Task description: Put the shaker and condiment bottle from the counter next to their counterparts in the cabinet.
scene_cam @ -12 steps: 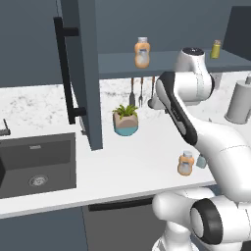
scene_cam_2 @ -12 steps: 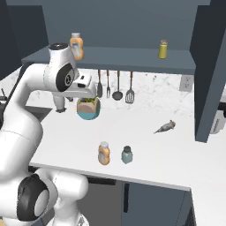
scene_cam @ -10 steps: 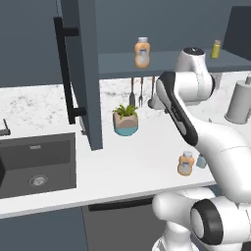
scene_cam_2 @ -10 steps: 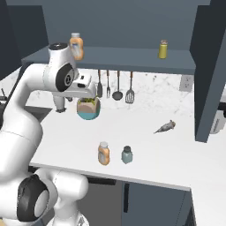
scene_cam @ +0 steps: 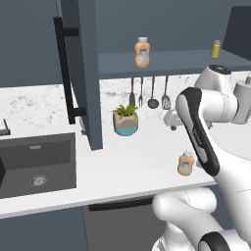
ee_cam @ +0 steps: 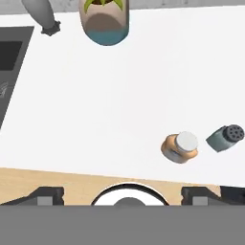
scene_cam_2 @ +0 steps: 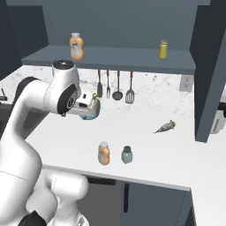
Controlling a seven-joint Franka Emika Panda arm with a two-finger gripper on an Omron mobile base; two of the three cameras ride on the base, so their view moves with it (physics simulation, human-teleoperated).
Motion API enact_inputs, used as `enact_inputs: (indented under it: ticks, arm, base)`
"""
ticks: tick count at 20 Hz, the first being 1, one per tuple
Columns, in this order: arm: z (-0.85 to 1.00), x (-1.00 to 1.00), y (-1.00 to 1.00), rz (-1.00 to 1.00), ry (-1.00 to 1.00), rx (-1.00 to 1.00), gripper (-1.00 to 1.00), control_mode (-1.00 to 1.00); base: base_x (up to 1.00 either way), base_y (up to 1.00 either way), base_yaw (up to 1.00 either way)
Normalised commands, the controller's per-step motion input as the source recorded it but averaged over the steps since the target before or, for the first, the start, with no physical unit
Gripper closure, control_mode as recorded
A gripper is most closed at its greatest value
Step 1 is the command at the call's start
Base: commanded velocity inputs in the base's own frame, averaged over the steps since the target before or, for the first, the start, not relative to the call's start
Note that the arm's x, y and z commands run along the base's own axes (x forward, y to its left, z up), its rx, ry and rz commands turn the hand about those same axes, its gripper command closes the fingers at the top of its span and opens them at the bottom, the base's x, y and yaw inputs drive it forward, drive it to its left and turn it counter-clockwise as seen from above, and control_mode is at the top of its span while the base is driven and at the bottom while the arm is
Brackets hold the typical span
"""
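Note:
Near the front edge of the white counter stand the orange condiment bottle and, just to its right, the small teal-grey shaker. From above, the bottle and the shaker lie right of centre. My gripper hangs open above the counter, holding nothing, short of both. In the left base view the hand hovers behind the bottle; my arm hides the shaker there. On the cabinet shelf sit the counterparts: an orange bottle and a yellow-green shaker.
The cabinet door stands open over the counter left of the shelf. A potted plant sits at the back, under hanging utensils. A dark sink lies at the left. A small grey object lies on the counter's right.
My hand has come down from shelf height toward the counter in front of the plant. The jaws stay open; bottle and shaker have not moved.

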Motion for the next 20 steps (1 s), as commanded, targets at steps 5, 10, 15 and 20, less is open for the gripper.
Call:
enact_inputs:
  ticks: [5,10,15,20]
  arm:
    - [-0.3,-0.5,-0.26,0.13,-0.02,0.14,-1.0,-1.0]
    - [-0.11,-0.53,-0.33,0.11,-0.14,0.08,-1.0,-1.0]
    - [-0.11,-0.41,-0.33,0.11,-0.23,0.01,-1.0,-1.0]
    - [-0.33,-0.07,-0.03,0.21,-0.24,-0.02,-1.0,-1.0]
  base:
    - [0.0,0.0,0.0]
    - [0.0,0.0,0.0]
    - [0.0,0.0,0.0]
    - [0.0,0.0,0.0]
